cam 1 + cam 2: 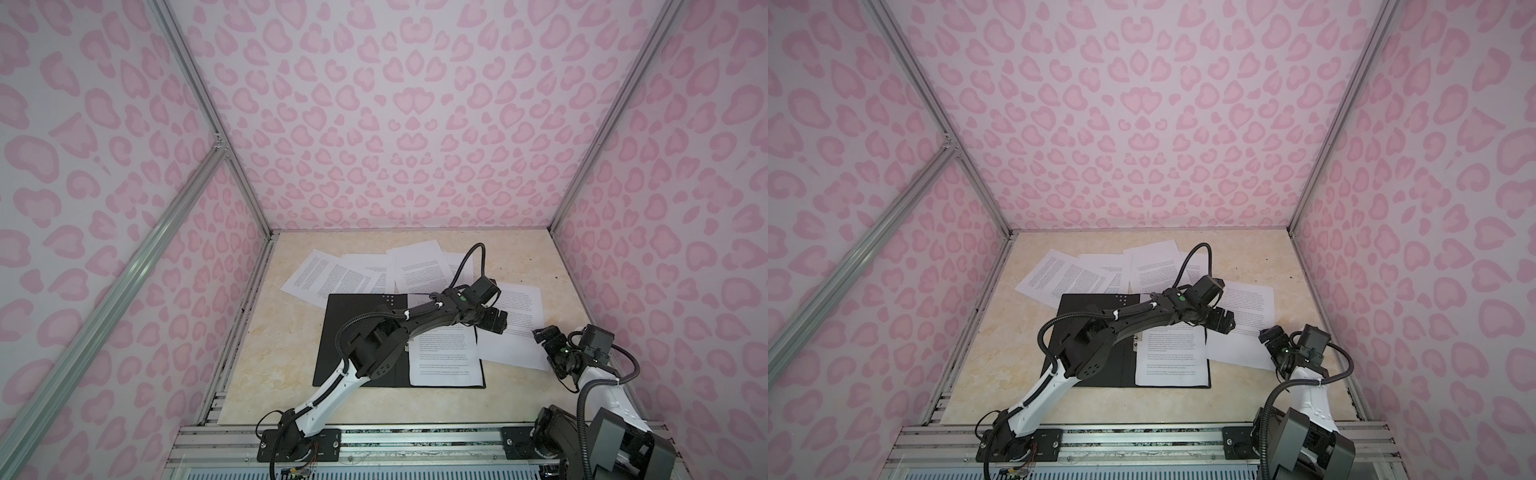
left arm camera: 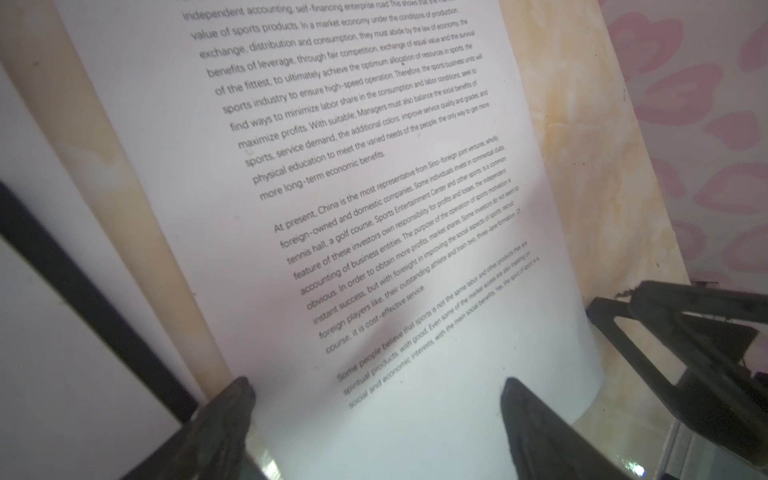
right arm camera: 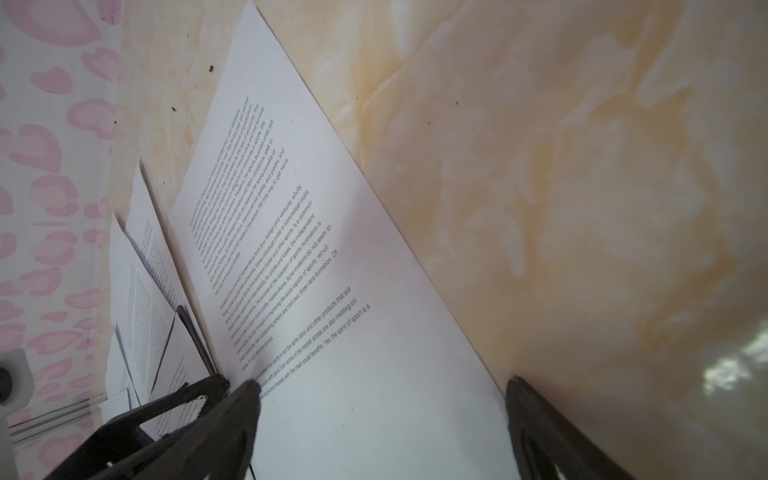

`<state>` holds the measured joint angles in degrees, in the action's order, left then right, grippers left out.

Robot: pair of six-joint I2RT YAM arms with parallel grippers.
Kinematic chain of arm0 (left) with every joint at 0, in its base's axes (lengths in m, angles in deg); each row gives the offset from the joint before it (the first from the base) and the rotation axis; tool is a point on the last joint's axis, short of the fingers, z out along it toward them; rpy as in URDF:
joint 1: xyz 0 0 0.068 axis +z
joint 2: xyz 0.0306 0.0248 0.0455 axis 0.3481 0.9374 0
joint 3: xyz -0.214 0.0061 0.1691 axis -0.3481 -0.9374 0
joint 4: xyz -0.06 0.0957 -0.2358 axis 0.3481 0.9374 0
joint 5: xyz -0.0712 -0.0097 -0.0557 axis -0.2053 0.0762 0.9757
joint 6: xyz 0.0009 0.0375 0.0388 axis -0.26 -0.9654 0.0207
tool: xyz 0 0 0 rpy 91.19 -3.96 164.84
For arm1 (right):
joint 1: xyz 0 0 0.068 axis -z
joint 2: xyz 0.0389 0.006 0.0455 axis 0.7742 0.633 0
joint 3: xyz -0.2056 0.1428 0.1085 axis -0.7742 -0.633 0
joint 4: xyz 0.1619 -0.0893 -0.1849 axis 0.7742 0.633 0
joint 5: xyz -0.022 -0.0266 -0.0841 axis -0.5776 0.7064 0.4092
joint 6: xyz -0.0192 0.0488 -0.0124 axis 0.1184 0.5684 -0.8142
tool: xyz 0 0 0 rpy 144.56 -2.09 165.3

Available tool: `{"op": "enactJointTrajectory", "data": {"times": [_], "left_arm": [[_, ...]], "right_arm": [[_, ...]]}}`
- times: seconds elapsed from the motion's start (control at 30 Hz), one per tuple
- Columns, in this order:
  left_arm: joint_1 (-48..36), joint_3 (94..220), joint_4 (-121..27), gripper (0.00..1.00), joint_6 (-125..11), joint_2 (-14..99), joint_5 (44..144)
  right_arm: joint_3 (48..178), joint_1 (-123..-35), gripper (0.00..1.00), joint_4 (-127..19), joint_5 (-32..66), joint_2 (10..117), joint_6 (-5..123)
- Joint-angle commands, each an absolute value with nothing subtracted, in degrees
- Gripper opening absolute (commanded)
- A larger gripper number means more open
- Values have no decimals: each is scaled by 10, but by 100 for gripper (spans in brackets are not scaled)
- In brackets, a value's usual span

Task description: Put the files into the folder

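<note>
Hovering apart over a loose file (image 1: pixel 515 351) just beside the open folder (image 1: pixel 336 320) on the tabletop (image 1: pixel 286 374), left fingers (image 2: pixel 226 424) and right fingers (image 3: pixel 239 415) probably next need to pinch its thin edge.

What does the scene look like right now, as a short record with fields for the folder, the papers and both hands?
folder: open, flat on table
sheet in folder: one, on its right half
loose sheet: on table, to folder's right
far sheets: several, fanned beyond folder
left hand: open, over loose sheet
right hand: open, at loose sheet's right edge
</note>
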<state>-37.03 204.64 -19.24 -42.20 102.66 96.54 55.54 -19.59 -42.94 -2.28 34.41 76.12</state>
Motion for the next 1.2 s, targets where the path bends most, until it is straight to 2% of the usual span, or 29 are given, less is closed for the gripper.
{"op": "enactJointTrajectory", "data": {"times": [0.0,0.4,0.63,0.77,0.93,1.17], "left_arm": [[-367,2066,-186,95,-424,1038,977],[-360,2071,-171,94,-432,1074,988],[-360,2065,-164,94,-448,1077,982],[-359,2052,-170,94,-454,1070,984],[-359,2047,-176,93,-458,1071,989],[-359,2025,-190,93,-462,1063,992]], "right_arm": [[549,-197,93,-432,-42,354,761],[555,-196,93,-450,-103,399,759],[568,-196,93,-444,-108,360,750],[577,-196,97,-443,-100,342,763],[581,-196,97,-462,-143,330,791],[602,-167,97,-471,-118,319,803]]}}
